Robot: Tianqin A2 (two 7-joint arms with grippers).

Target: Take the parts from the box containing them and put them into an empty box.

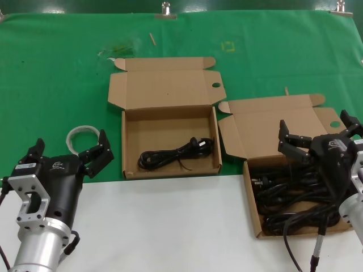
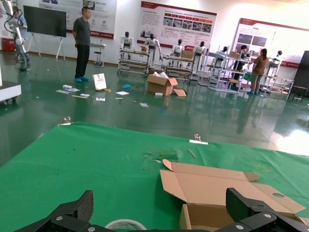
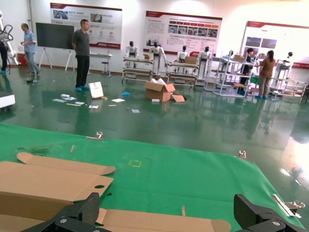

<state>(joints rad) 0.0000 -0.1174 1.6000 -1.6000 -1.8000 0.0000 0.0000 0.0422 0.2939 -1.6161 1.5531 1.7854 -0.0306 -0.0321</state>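
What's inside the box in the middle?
One black power cord lies looped along the near side of the middle box. The rest of its floor shows bare cardboard; nothing covers it.

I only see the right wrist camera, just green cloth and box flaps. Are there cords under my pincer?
Observer: Yes. The right pincer hangs open over a full box piled with black cords.
Operator: Is the other box empty?
Observer: No, the middle box holds one cord.
Operator: And my other arm?
Observer: The left pincer is open, beside a white ring, left of the middle box.
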